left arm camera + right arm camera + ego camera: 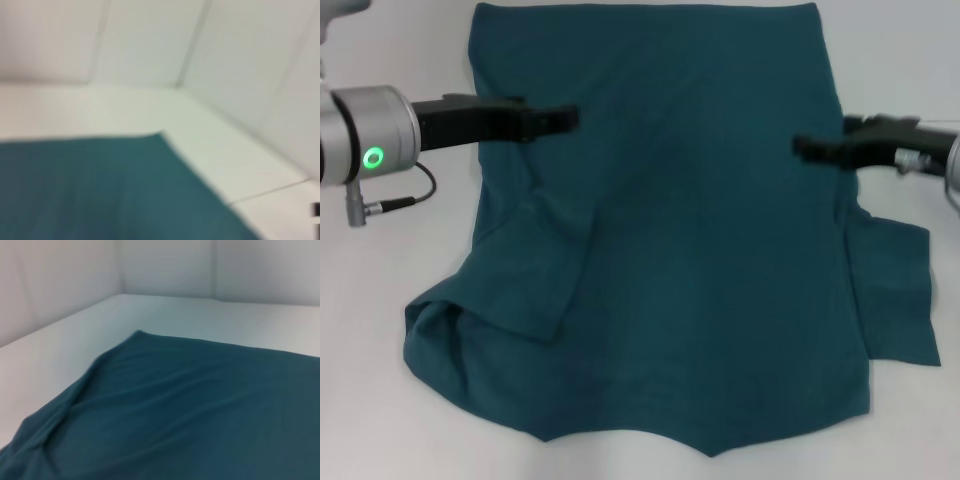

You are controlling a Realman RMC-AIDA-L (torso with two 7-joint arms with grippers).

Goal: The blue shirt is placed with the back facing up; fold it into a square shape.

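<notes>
The blue shirt [690, 250] lies spread plain side up on the white table [380, 420], its straight hem at the far side. The sleeve on the left [535, 275] is folded in over the body. The sleeve on the right [895, 290] lies flat, sticking out. My left gripper [565, 119] reaches in over the shirt's left edge in the far half. My right gripper [805, 148] reaches in over the shirt's right edge at about the same depth. The left wrist view shows a far corner of the shirt [100, 185]; the right wrist view shows another corner [190, 405].
The shirt's near left corner [440, 335] is bunched and rumpled. White walls [150, 40] stand close behind the table's far edge. Bare table shows on both sides of the shirt and along the near edge.
</notes>
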